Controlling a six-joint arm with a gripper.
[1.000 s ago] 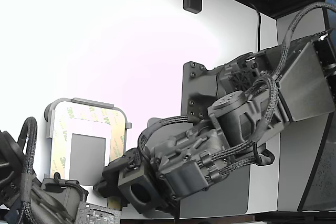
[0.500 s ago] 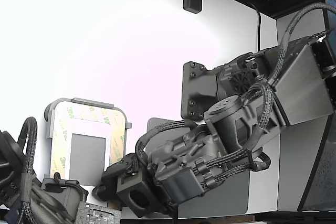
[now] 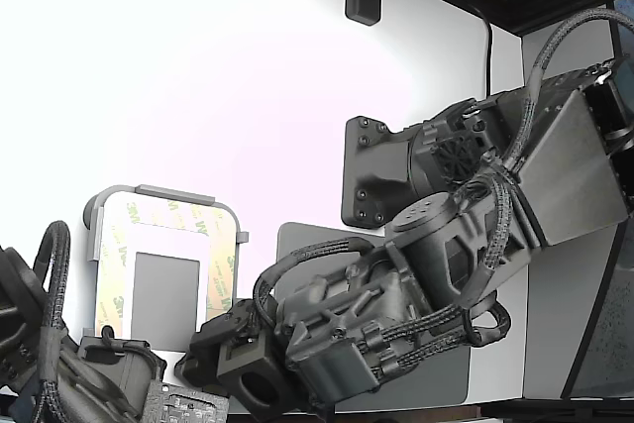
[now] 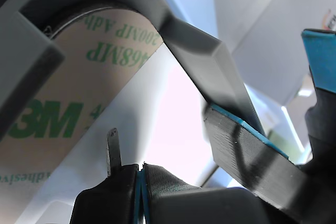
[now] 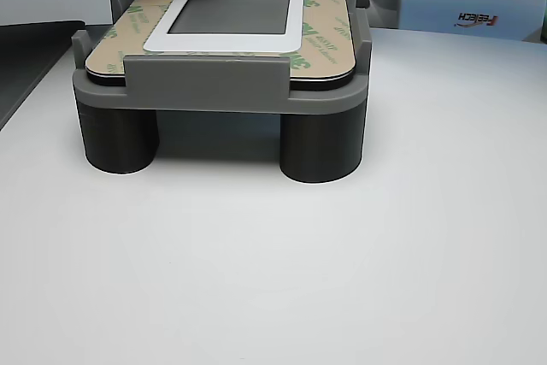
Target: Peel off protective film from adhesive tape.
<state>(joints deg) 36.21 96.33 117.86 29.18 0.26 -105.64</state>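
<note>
Hovering gripper (image 4: 140, 174) beside adhesive tape (image 4: 79, 98)

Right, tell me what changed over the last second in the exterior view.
The arm's wrist and gripper sank slightly lower and toward the exterior view's left, at the near corner of the fixture. Nothing visibly grasped or released. The adhesive tape frame and fixture stayed put.

Grey fixture (image 5: 220, 91): raised on two dark round legs (image 5: 320, 147), standing on the white table (image 5: 273, 279).
Adhesive tape (image 5: 320, 40): tan frame with green print, lying flat in the fixture around a white panel (image 5: 295, 23) with a grey centre.
My arm: dark parts just visible behind the fixture's far edge; my pincer cannot be made out.
Blue box (image 5: 466, 10): at the back, beside the fixture.
</note>
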